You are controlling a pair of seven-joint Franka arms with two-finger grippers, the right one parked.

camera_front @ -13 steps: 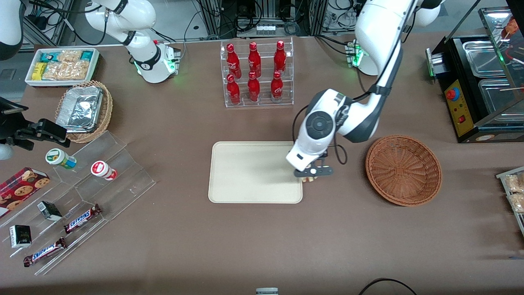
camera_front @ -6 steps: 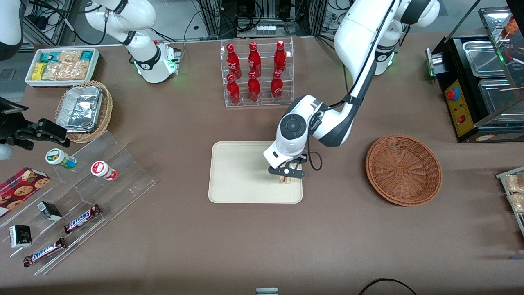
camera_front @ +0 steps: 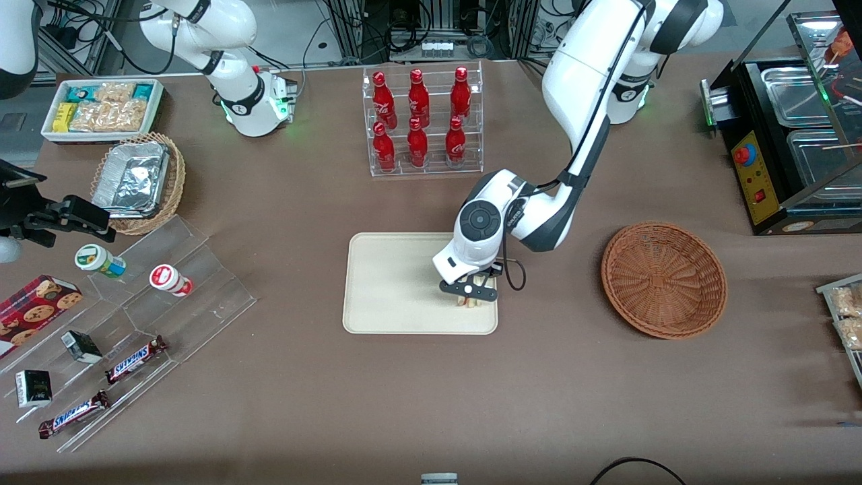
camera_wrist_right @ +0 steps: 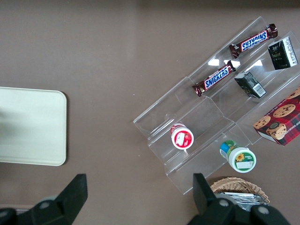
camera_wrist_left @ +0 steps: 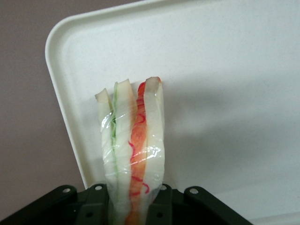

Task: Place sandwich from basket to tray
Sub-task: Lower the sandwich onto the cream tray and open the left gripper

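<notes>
My left gripper [camera_front: 469, 295] is over the cream tray [camera_front: 390, 283], above the tray's corner nearest the basket and the front camera. It is shut on the sandwich [camera_front: 469, 301], a wrapped wedge of white bread with green and red-orange layers. In the left wrist view the sandwich [camera_wrist_left: 133, 145] hangs between the black fingers [camera_wrist_left: 93, 201], with the tray's rounded corner [camera_wrist_left: 61, 42] below it. I cannot tell whether the sandwich touches the tray. The round reddish-brown wicker basket [camera_front: 663, 279] stands empty toward the working arm's end of the table.
A clear rack of red bottles [camera_front: 421, 121] stands farther from the front camera than the tray. A stepped acrylic stand with snacks [camera_front: 128, 323], a tan basket with foil containers [camera_front: 138, 180] and a white bin of packets [camera_front: 101, 108] lie toward the parked arm's end. A black appliance [camera_front: 788, 135] stands past the basket.
My gripper has carried the sandwich from just off the tray's edge on the basket side to over the tray, then shifted slightly nearer the front camera and seemingly lower.
</notes>
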